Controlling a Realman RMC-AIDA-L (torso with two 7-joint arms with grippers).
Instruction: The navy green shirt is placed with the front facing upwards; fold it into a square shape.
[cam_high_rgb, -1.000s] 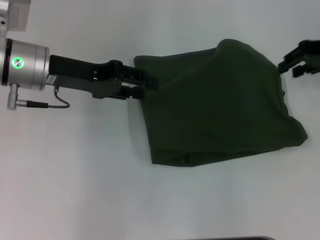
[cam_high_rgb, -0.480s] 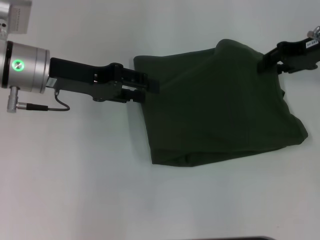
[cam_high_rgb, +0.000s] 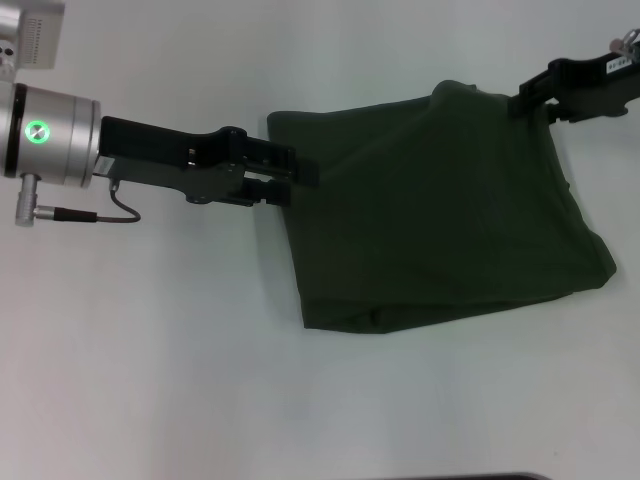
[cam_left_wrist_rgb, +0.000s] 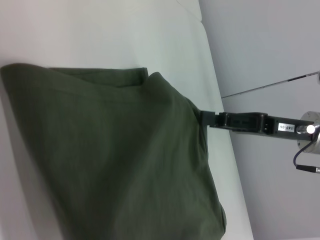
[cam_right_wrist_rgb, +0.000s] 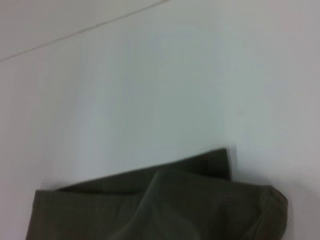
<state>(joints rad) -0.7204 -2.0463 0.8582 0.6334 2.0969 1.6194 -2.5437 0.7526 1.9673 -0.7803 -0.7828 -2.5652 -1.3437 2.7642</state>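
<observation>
The navy green shirt lies folded on the white table as a dark olive slab with its plain side up; no lettering shows. My left gripper is at the shirt's far left corner, part open at the cloth edge. My right gripper touches the shirt's far right corner, where the cloth bulges up a little. In the left wrist view the shirt fills the picture and the right gripper meets its edge. The right wrist view holds only the shirt's folded edge and bare table.
White tabletop surrounds the shirt on all sides. The table's edge runs just behind the right gripper in the left wrist view, with a grey wall beyond. A dark strip marks the table's near edge.
My right gripper has come in from the right edge of the view to the shirt's far right corner, then shifted farther back. The left gripper and the shirt have stayed put.
</observation>
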